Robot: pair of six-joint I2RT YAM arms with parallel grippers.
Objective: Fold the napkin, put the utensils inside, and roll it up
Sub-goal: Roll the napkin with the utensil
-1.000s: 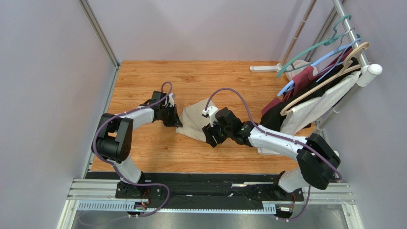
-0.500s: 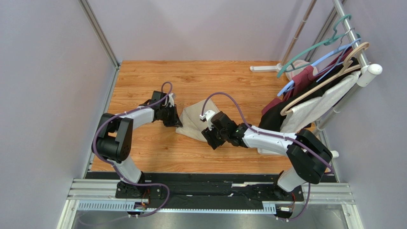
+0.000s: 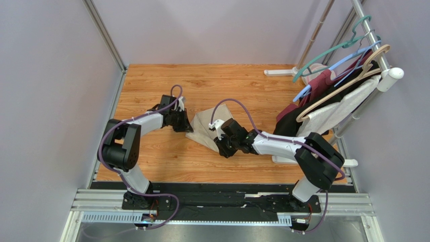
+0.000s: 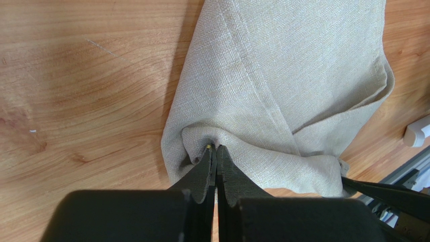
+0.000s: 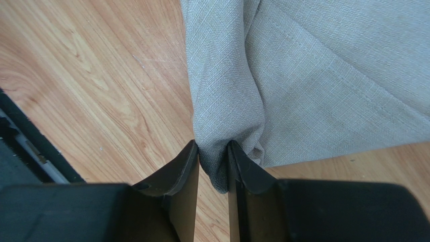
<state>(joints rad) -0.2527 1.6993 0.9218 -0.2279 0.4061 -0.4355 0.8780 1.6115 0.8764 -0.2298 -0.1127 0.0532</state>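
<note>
Beige woven cloth, the napkin (image 3: 204,130), is being held bunched on the wooden table (image 3: 161,156) between both arms. A small fold at its edge is being pinched by the fully closed left gripper (image 4: 216,150). A thicker corner is being clamped by the right gripper (image 5: 213,154), its jaws slightly apart around the fabric.

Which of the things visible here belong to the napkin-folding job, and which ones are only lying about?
For the job: beige woven cloth napkin; left gripper and right gripper, each pinching a fold of it. No utensils in view.
Lying about: hanging maroon garment; hanging white garment.
</note>
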